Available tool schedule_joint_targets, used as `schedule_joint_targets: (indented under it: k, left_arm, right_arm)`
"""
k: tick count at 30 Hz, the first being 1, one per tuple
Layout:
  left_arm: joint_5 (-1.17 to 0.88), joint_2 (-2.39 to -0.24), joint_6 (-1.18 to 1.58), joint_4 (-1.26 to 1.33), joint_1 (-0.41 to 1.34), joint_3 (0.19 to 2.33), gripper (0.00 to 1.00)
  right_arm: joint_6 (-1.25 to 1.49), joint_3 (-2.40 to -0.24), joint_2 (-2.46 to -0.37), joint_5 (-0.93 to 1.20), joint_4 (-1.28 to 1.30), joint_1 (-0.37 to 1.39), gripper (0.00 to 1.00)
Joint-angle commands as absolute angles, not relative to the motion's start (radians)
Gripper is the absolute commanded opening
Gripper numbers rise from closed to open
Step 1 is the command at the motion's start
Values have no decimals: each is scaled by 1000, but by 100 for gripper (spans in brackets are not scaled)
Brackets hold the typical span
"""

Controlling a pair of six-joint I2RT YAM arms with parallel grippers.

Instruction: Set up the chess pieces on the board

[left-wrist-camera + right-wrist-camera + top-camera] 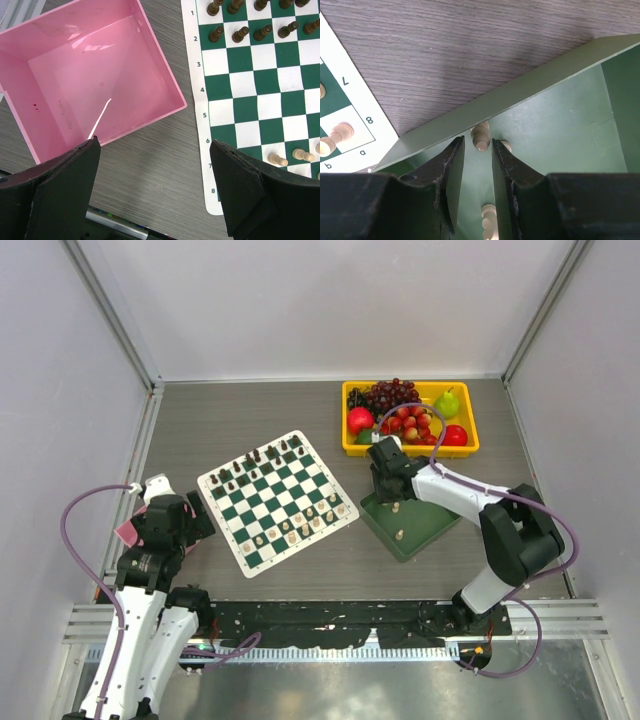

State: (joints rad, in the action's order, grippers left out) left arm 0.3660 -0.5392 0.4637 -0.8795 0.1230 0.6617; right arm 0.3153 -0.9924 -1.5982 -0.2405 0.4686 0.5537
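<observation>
chess pieces: cream ones stand in the board's two near rows, and a few more are in the green tray.
board: lies skewed on the middle of the tabletop, dark pieces along its far rows.
green tray: just beside the board's right corner, toward the tabletop's right edge.
right gripper: we see it low inside the tray by one wall, fingers narrowly apart either side of one cream piece — we cannot tell whether they pinch it.
left gripper: fingers spread wide, holding nothing — above bare tabletop between the pink box and the board's numbered edge.
</observation>
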Motion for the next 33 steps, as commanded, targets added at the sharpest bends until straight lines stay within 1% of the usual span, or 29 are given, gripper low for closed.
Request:
schedule_joint_targets:
  k: [1, 4, 15, 17, 26, 33]
  left_arm:
    - [367, -540, 457, -839, 118, 676, 99]
    - [364, -540, 456, -841, 118, 676, 99]
    - [367, -538, 456, -839, 118, 676, 99]
    - [367, -537, 456, -839, 118, 675, 99]
    - [362, -541, 456, -839, 118, 676, 99]
    - [365, -534, 456, -839, 118, 675, 99]
  right_arm:
    - [304, -1031, -1612, -230, 434, 548, 34]
    - [304, -1028, -1618, -229, 431, 546, 29]
    - [301, -1031, -1588, -230, 445, 548, 20]
    - [302, -1031, -1569, -218, 456, 546, 16]
    - [347, -993, -1390, -152, 524, 551, 15]
    - [406, -1006, -1283, -140, 575, 652, 16]
